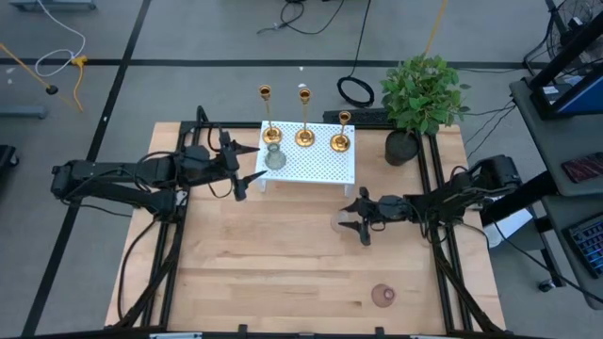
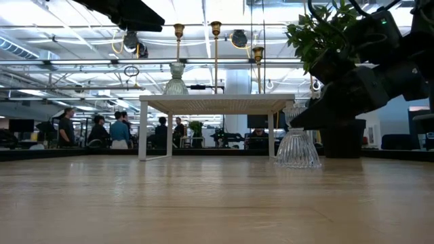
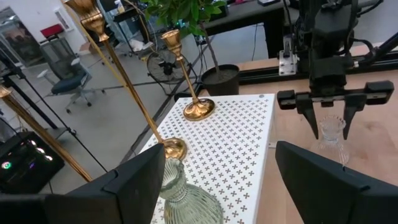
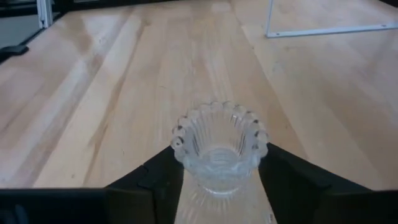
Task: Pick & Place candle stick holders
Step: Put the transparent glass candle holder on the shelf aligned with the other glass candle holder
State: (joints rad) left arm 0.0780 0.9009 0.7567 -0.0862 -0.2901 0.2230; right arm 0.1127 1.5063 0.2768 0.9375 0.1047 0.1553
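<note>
Right gripper (image 1: 350,222): fingers spread around clear glass holder (image 1: 345,222), mid-bench. Left gripper (image 1: 247,165): spread, beside green holder (image 1: 274,157) on white stand (image 1: 325,165).

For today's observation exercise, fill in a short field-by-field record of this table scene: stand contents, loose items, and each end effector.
on white perforated stand: three tall gold brass candlesticks, squat green glass holder
on wooden table: clear fluted glass holder, small pink glass holder
left end effector: open, beside the green holder
right end effector: open, fingers either side of the clear holder
</note>
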